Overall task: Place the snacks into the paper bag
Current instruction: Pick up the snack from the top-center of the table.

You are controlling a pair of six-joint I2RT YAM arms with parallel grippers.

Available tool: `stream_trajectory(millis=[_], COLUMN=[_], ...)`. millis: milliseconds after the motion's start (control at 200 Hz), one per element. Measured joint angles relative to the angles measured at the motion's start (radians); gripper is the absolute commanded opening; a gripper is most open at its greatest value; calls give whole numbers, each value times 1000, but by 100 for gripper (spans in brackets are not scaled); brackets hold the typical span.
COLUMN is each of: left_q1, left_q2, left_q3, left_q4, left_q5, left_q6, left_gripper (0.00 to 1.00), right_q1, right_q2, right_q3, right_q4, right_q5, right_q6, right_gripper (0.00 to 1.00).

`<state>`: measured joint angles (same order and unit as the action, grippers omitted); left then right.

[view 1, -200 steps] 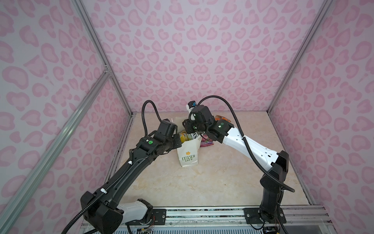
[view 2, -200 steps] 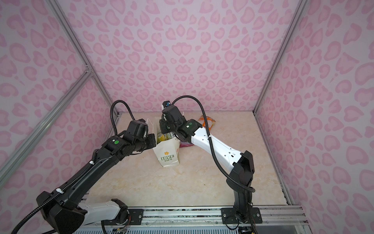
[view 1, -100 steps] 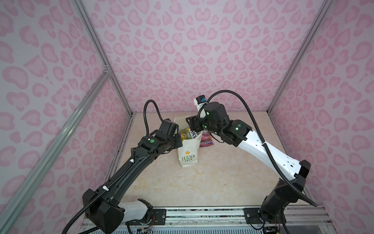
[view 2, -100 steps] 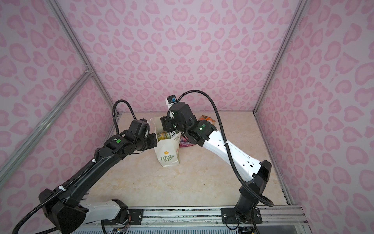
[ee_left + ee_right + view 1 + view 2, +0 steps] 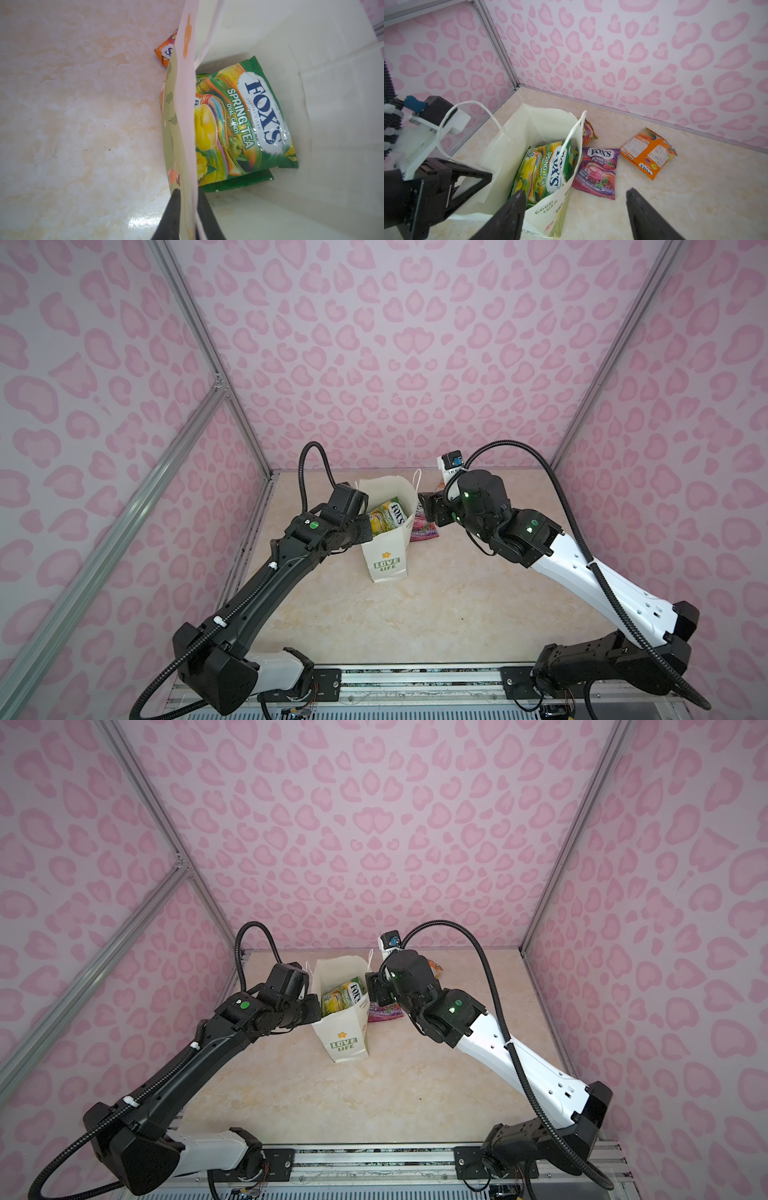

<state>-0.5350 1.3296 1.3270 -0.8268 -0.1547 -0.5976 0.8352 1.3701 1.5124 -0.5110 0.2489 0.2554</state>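
The cream paper bag [image 5: 386, 549] [image 5: 341, 1027] stands upright at mid-table with its mouth open. A green FOX'S snack [image 5: 390, 514] [image 5: 249, 124] [image 5: 544, 168] lies inside it on top of another green packet. My left gripper [image 5: 188, 192] [image 5: 369, 526] is at the bag's left rim, its fingers slightly parted with the paper wall between them. My right gripper [image 5: 575, 192] [image 5: 428, 506] hovers wide open and empty just right of the bag. A purple snack [image 5: 598, 172] [image 5: 386, 1011] lies on the table beside the bag.
An orange snack [image 5: 648, 153] [image 5: 434, 968] lies further right near the back wall. Another packet [image 5: 588, 131] peeks out behind the bag. An orange packet corner [image 5: 164, 54] shows past the bag's wall. Pink patterned walls close in three sides.
My right gripper has drawn back to the right from over the bag's mouth, with its jaws opened wider. The left arm has stayed at the bag's rim.
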Motion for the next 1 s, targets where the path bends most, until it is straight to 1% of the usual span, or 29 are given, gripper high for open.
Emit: stream_trajectory(millis=[40,60,70,105,220,325,395,515,580,630,790,1000], left_q1=[0,0,0,0,0,0,0,3,5,7,21,30], left_q2=[4,8,9,16,33,57,80,121,135,142,157,183], left_q3=[2,3,4,15,56,88,110,146,165,180,201,232], left_q4=[-5,-8,-10,-25,-37,-55,-69,-97,-119,-130,-155,-185], left_q5=[-8,-11,-14,-20,-45,-70,-86,-108,-114,-119,-126,-106], left_q6=[6,11,13,14,23,26,32,34,42,45,57,68], left_gripper=[35,35,39,43,49,49,49,51,55,56,55,52], right_q1=[-4,-6,-8,-16,-55,-93,-117,-152,-162,-167,-192,-240], right_q2=[-21,-32,-37,-53,-104,-143,-161,-177,-183,-186,-185,-157], right_q3=[-29,-44,-51,-75,-163,-232,-272,-321,-345,-362,-420,-479], right_q4=[14,16,16,10,9,13,16,20,29,40,65,109], right_q5=[8,10,11,13,12,-5,-19,-47,-59,-70,-98,-152], right_q6=[3,6,7,13,29,52,73,95,101,104,120,131], right_gripper=[79,80,80,82,89,93,98,98,99,99,99,99])
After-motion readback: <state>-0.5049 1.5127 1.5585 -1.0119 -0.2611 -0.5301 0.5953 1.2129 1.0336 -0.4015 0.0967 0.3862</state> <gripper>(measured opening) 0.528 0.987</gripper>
